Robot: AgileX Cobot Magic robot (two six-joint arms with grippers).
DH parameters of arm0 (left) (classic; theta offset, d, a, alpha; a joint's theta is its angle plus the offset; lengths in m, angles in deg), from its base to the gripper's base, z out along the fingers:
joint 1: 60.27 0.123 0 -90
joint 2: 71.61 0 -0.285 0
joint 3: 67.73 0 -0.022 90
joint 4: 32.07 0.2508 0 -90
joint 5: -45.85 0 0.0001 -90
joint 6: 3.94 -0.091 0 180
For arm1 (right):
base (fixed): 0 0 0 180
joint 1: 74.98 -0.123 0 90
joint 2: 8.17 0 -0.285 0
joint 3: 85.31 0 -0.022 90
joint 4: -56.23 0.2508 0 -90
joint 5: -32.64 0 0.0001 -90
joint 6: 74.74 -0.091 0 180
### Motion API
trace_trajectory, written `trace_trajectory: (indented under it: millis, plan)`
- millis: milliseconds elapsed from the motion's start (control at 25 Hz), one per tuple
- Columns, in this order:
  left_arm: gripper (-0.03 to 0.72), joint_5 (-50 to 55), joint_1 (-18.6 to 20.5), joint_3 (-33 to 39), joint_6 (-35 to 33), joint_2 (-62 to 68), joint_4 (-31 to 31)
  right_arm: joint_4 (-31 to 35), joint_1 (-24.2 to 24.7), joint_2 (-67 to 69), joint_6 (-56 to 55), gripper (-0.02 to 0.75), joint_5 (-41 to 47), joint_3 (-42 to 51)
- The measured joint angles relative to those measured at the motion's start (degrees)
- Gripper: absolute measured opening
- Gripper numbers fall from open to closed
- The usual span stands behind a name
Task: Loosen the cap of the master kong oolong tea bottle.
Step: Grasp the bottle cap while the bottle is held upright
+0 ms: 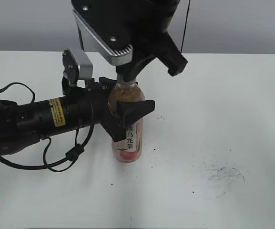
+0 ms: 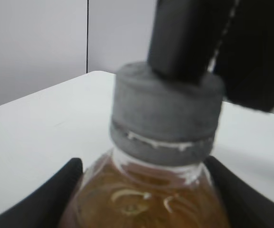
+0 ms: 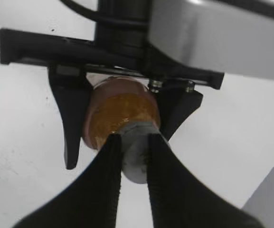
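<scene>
Since the master kong oolong tea bottle (image 1: pixel 127 129) is full, thin-walled and squishy near the table's (image 1: pixel 232 95) middle, I've got the left gripper (image 1: pixel 120 114) pinching its shoulder and the right gripper (image 3: pixel 134 142) pinching the ribbed cap (image 2: pixel 167 114), best grip there I reckon.

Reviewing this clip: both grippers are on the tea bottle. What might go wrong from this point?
1. The right gripper pinches the cap with only its narrow fingertips, so it may slip when turning.
2. The left gripper clamps the bottle around its upper body; if that hold is loose, the bottle may rotate with the cap.
3. Squeezing the soft plastic could spill tea once the cap loosens.
</scene>
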Motion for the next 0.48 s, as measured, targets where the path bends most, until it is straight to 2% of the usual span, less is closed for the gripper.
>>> trace_trajectory:
  millis: [200,360,480]
  plan:
    - [0.447,0.11,0.00,0.00,0.14,0.00,-0.26,0.29,0.00,-0.12,17.26,0.092,0.31,0.00]
    - [0.447,0.11,0.00,0.00,0.14,0.00,-0.26,0.49,0.00,-0.12,20.56,0.104,0.38,0.00]
    - [0.447,0.11,0.00,0.00,0.14,0.00,-0.20,0.49,0.00,-0.12,18.85,0.150,0.38,0.00]
